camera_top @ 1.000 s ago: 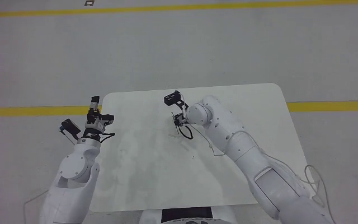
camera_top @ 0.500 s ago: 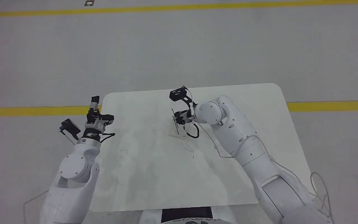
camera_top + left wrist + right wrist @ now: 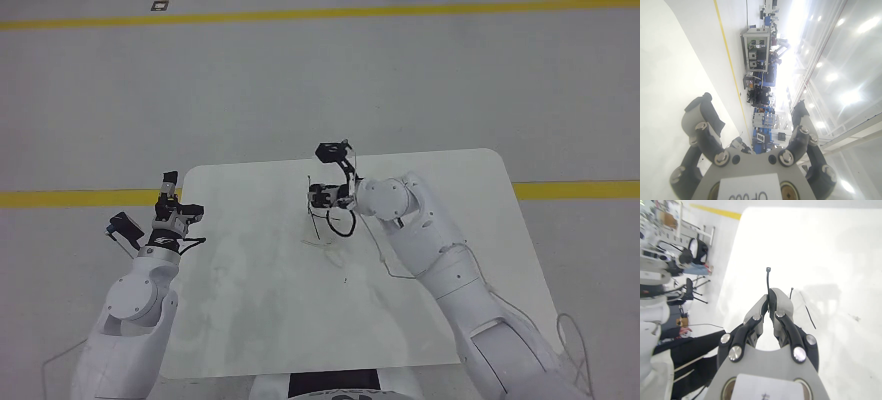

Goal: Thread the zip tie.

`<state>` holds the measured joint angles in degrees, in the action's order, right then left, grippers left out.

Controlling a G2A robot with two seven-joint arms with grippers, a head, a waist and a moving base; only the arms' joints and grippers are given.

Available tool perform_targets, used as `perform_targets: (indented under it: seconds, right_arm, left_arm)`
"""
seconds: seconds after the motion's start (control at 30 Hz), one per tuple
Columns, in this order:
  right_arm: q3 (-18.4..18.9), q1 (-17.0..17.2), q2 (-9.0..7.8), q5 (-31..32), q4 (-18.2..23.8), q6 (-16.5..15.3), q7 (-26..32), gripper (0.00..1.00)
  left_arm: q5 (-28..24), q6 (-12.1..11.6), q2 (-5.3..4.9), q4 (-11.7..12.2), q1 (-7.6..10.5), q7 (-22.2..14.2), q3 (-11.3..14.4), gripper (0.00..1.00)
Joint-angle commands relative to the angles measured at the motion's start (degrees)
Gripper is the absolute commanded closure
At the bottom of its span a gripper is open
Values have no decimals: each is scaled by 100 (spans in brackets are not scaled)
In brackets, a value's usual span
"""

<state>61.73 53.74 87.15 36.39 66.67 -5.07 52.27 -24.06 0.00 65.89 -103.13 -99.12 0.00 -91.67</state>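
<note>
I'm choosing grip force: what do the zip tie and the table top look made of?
Zip tie: probably nylon-type plastic, matte black; a thin strap that stands nearly straight above the right gripper, with a small square head.
Table: smooth white top, likely laminate or painted board; faint scuffs, dull sheen.

Count as found:

- **Zip ties:** three, all black: first zip tie (image 3: 767,279), second zip tie (image 3: 810,317) and third zip tie.
- **Arms:** two, white: left arm (image 3: 135,300) and right arm (image 3: 440,260).
- **Grippers:** two, each with two fingers: left gripper (image 3: 753,102) and right gripper (image 3: 769,295).
- **Table** (image 3: 250,330): one, white.
- **Yellow floor lines:** two: far line (image 3: 300,17) and near line (image 3: 60,197).
- **Dark speck** (image 3: 855,318) on the tabletop: one.
</note>
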Motion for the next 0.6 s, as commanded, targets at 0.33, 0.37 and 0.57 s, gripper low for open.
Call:
perform_targets:
  seconds: [0.33, 0.37, 0.57]
  right_arm:
    - [199, 80, -4, -749, 205, 189, -228, 100]
    - [199, 80, -4, -749, 205, 189, -228, 100]
    - [211, 116, -3, -803, 208, 206, -300, 100]
  left_arm:
    - [0, 0, 0, 0, 0, 0, 0, 0]
    - [0, 0, 0, 0, 0, 0, 0, 0]
    - [0, 0, 0, 0, 0, 0, 0, 0]
